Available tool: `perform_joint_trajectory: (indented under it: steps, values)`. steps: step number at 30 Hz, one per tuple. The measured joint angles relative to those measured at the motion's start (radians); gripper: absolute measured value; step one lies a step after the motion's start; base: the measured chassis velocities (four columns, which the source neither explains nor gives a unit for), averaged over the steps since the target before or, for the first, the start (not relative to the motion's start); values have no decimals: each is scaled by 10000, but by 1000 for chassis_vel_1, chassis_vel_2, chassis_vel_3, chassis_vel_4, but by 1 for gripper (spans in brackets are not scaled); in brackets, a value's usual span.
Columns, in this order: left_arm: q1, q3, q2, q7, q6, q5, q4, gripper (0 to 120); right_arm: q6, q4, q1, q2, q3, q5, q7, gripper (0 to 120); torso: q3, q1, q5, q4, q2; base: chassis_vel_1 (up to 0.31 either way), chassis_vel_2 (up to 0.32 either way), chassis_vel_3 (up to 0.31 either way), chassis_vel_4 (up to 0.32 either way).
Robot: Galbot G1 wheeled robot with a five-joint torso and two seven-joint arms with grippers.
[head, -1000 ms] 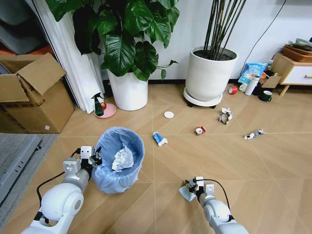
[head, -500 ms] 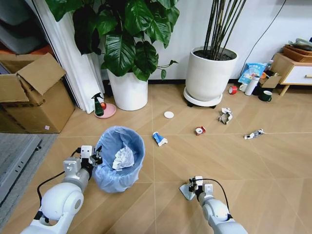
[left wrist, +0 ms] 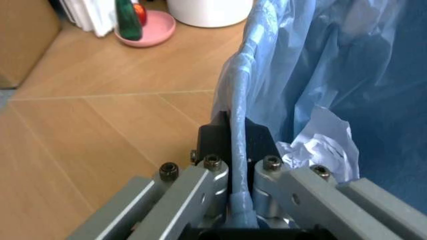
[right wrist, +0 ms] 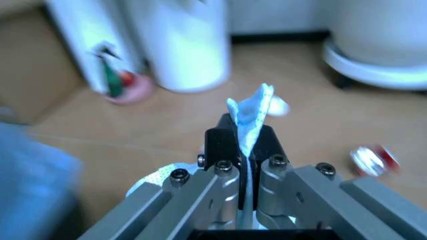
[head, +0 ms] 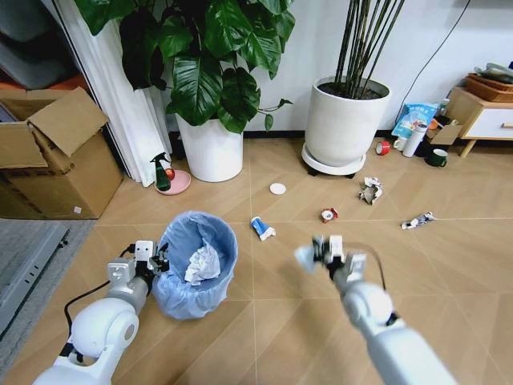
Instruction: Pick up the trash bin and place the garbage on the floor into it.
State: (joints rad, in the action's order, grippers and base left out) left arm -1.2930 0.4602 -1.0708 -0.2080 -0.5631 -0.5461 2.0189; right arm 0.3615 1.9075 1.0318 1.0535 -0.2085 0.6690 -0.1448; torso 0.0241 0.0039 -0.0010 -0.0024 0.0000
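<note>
Head view has the trash bin (head: 195,265) standing on the floor (head: 264,337) just before the robot's left side, its blue bag open and a crumpled paper wad (head: 202,263) already lying inside. The left gripper (head: 151,258) is clamped on the bin's near rim; the left wrist view shows the bagged rim (left wrist: 239,150) pinched between pressed-together jaws. The right gripper (head: 325,250) hangs in the air to the right of the bin, pinching a thin pale piece of litter (right wrist: 250,112) that pokes out past its tips. So the job looks partly done: one wad is in, one piece is in hand, and a white disc (head: 277,188), a blue-white can (head: 261,228), a red can (head: 329,214), a crumpled wrapper (head: 370,190) and another scrap (head: 418,220) lie scattered farther out. Compared with half a second ago, the right arm has risen from down near the planks, carrying the litter up and forward; the bin and left arm have barely shifted.
</note>
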Motion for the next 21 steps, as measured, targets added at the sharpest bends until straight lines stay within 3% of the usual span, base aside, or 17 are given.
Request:
perform_joint_trajectory:
  steps: [4,10,16,21]
  values:
    - [291,-254,-4,59,-32,-56,-240,0,221,756,-1127,-556,1107,1327,-126,0,-1,0,3,-1,0,0,0,0,0]
    - [532,-450,-62,83,-73,-79,-444,0,154,812,-2665,-441,2973,1953,-211,0,0,0,2,1,0,0,0,0,0]
    - [699,-463,-74,109,-91,-99,-597,0,112,110,-3985,743,4813,2103,-215,0,1,0,-1,3,-1,0,0,0,0]
    - [683,-359,-75,82,-95,-162,-550,0,170,-404,-4118,1386,5452,1825,-290,0,1,1,-1,4,-1,0,0,0,0]
